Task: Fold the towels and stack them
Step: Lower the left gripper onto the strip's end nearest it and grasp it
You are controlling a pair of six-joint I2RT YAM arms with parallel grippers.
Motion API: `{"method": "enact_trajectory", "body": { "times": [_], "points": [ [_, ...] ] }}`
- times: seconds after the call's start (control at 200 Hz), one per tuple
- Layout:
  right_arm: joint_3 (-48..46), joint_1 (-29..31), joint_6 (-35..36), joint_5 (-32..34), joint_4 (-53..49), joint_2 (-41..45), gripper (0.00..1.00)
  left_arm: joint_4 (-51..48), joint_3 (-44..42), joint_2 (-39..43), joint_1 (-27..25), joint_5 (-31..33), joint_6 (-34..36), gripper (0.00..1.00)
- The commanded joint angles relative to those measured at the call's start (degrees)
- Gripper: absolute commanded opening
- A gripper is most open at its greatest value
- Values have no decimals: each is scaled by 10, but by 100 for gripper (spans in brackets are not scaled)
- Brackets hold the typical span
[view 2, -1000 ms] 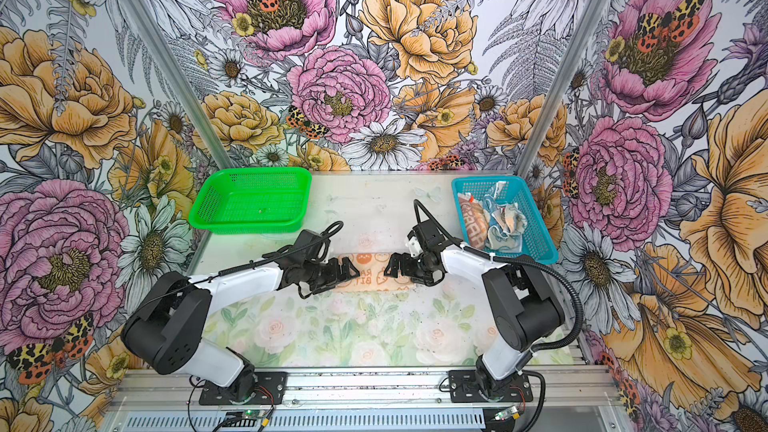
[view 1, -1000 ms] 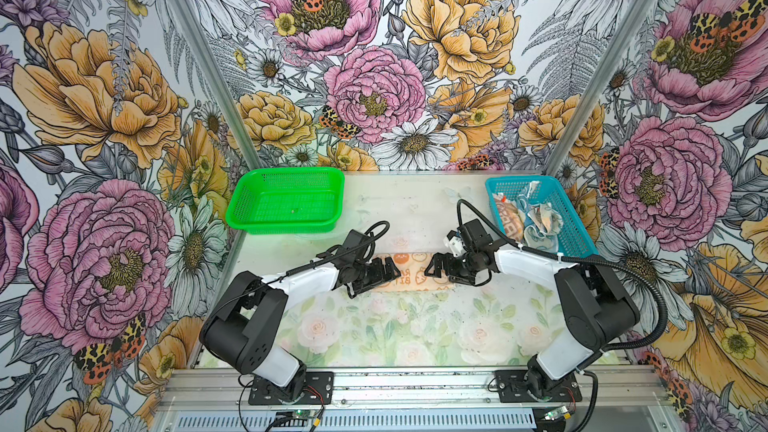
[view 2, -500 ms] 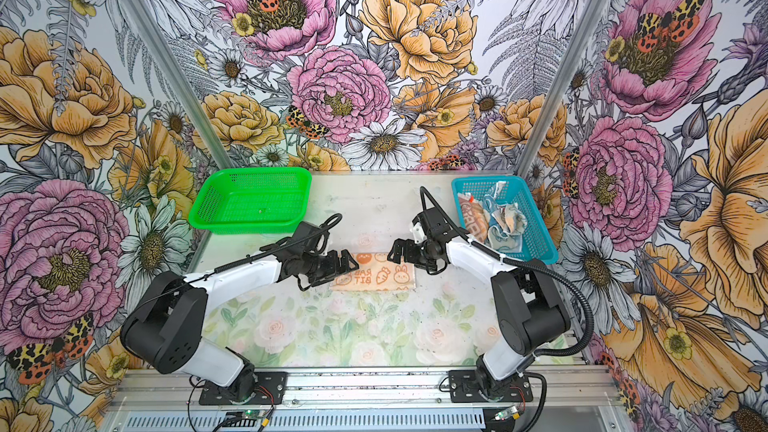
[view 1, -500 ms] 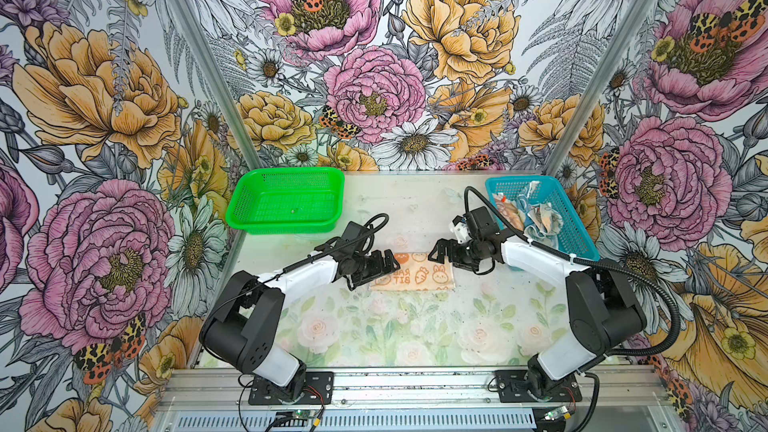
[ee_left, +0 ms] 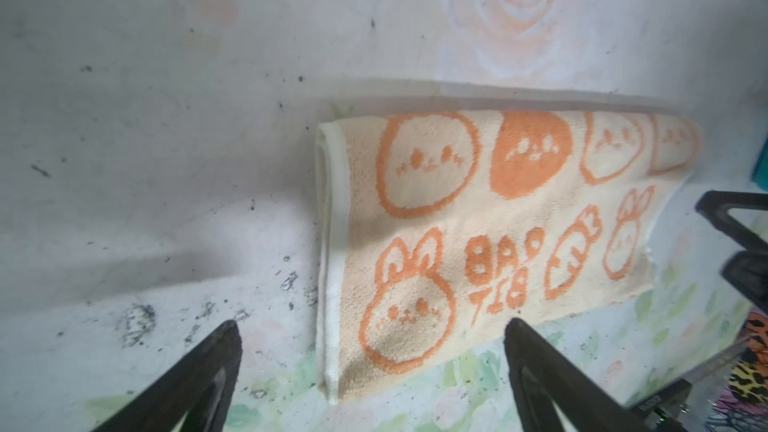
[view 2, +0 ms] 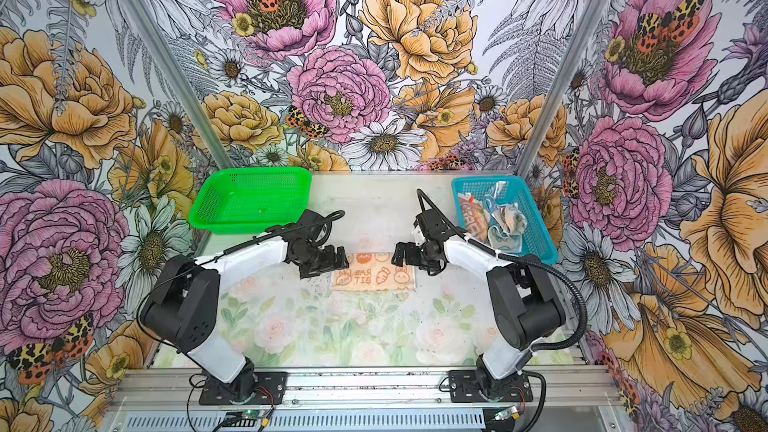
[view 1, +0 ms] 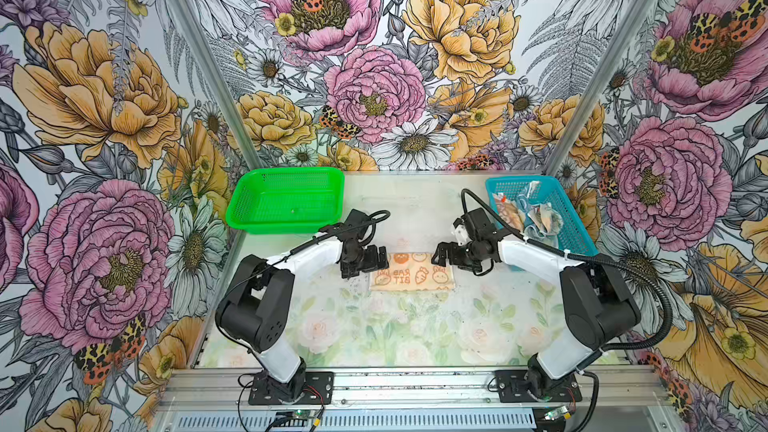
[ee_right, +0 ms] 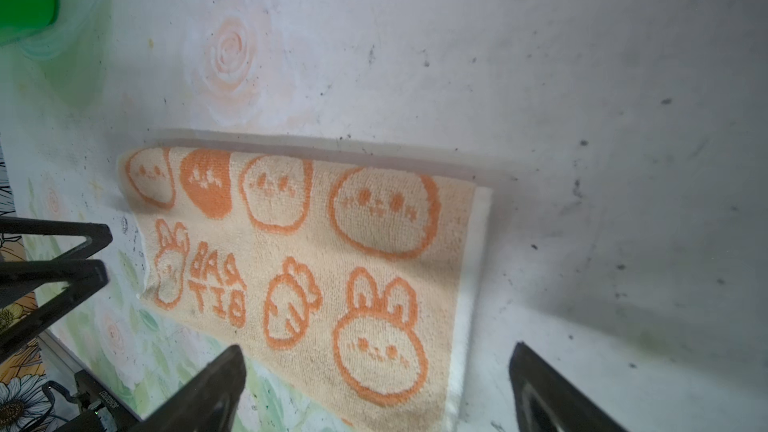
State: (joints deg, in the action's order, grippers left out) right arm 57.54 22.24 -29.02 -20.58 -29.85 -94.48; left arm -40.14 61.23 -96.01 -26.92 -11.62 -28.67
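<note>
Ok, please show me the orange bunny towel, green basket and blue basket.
orange bunny towel (view 1: 411, 273): in a top view, middle of the cloth.
green basket (view 1: 282, 224): in a top view, front wall.
blue basket (view 1: 575, 222): in a top view, bare mesh.

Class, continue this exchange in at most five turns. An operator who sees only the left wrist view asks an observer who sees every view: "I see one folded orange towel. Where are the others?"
Observer: Crumpled towels lie in the blue basket, at the far right.
Operator: Is the right gripper holding anything?
Observer: No. The right gripper is open and empty, at the right end of the orange towel.
Operator: Is anything stacked in the green basket?
Observer: No towel lies in the green basket, at the far left.
</note>
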Motion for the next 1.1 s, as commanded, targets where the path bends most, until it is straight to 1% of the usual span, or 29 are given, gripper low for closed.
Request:
{"method": "enact_trajectory", "body": {
  "times": [0.0, 0.11, 0.355, 0.43, 0.455, 0.555, 0.71, 0.741, 0.896, 0.966, 1.001, 1.066, 1.096],
  "points": [
    [-5, 7, 12, 12, -2, -12, 99, -33, 31, -21, -18, 49, 28, 99],
    [-6, 13, 16, 8, -2, -20, 99, -40, 47, -38, -32, 63, 28, 98],
    [-11, 16, 17, 1, 0, -23, 99, -59, 79, -76, -47, 81, 35, 92],
    [-14, 16, 17, 1, 1, -21, 99, -62, 85, -78, -49, 82, 37, 88],
    [-14, 15, 17, 0, 2, -20, 99, -63, 86, -98, -51, 85, 38, 87],
    [-18, 15, 16, -1, 4, -19, 99, -71, 91, -110, -57, 98, 41, 83],
    [-26, 16, 14, -6, 11, -16, 99, -75, 91, -127, -67, 114, 44, 73],
    [-27, 15, 14, -6, 12, -15, 99, -76, 92, -131, -68, 116, 45, 70],
    [-32, 15, 12, -9, 17, -12, 99, -78, 96, -140, -73, 121, 47, 45],
    [-33, 15, 9, -12, 21, -12, 99, -83, 101, -143, -74, 123, 50, 37],
    [-35, 15, 8, -14, 25, -13, 99, -86, 105, -145, -75, 124, 52, 32],
    [-36, 16, 6, -15, 30, -12, 99, -88, 110, -148, -75, 123, 57, 18],
    [-37, 15, 5, -16, 32, -11, 99, -89, 112, -149, -76, 124, 59, 15]
  ]
}}
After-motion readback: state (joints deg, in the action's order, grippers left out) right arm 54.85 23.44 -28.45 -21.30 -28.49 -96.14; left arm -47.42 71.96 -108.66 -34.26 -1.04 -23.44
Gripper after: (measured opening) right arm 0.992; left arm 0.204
